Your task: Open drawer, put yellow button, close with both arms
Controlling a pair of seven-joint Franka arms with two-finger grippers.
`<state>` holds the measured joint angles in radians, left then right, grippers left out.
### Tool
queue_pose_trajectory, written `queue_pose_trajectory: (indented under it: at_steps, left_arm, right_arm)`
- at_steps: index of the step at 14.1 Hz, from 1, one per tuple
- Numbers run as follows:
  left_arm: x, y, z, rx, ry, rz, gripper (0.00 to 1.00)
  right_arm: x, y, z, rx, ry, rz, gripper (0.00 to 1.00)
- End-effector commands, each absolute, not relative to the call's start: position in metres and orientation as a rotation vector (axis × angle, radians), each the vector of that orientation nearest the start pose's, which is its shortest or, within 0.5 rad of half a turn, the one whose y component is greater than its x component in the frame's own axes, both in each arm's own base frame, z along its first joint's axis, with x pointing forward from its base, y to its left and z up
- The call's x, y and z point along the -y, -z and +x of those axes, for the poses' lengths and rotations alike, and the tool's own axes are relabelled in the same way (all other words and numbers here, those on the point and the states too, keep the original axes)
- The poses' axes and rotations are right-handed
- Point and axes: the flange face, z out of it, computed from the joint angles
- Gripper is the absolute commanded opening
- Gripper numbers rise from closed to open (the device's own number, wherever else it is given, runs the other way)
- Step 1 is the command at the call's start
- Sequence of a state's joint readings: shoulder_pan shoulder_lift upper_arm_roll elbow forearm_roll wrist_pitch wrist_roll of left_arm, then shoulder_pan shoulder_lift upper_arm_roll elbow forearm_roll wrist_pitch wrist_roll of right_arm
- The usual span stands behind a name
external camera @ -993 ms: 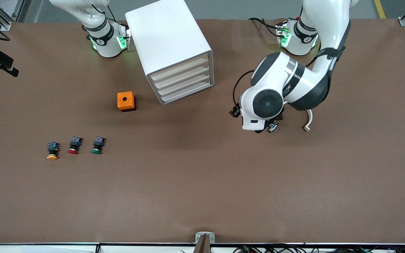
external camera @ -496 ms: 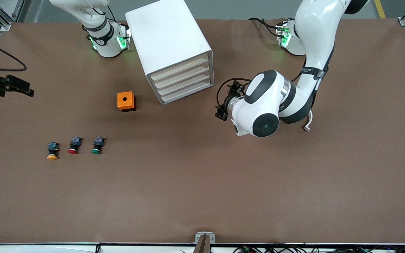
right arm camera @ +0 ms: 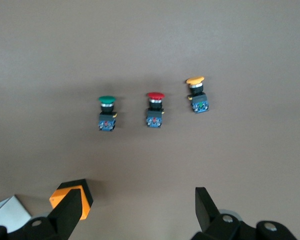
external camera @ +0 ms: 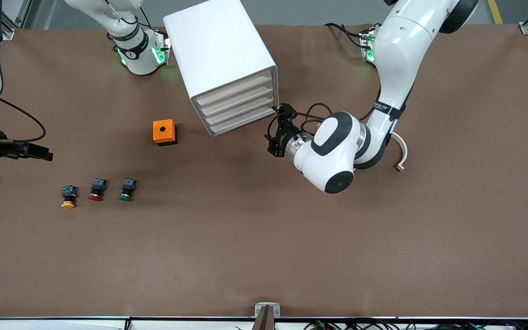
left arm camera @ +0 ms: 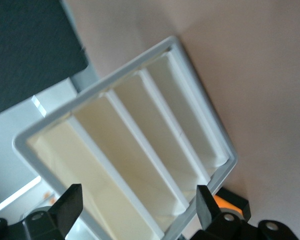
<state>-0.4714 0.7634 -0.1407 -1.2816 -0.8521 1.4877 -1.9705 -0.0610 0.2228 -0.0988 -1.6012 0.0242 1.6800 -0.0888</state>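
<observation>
I've got the left gripper [external camera: 273, 137] spread wide just in front of the cabinet [external camera: 220, 55], all drawers shut. The top drawer [external camera: 234, 90] looks light but offers only a thin lip to hook. Right gripper [external camera: 39, 151], also wide, hangs near the yellow button [external camera: 68, 198]: small, light, best pinched across its black body.

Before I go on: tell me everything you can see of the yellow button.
The yellow button is a small push-button with a yellow-orange mushroom cap, black body and blue rear block. It lies on its side on the brown table, cap toward the front camera, untouched. It ends a row with the red button and green button, at the right arm's end.
</observation>
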Motion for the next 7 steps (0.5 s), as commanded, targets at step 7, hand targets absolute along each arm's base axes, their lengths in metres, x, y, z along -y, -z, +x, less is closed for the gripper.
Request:
queue_pose_trajectory:
  at_steps: [7]
  left_arm:
    - [0.488,-0.266,0.488,1.589,-1.621,-1.409,0.73]
  right_arm:
    - [0.164,-0.361,0.642,0.037,-0.143,-3.129,1.0]
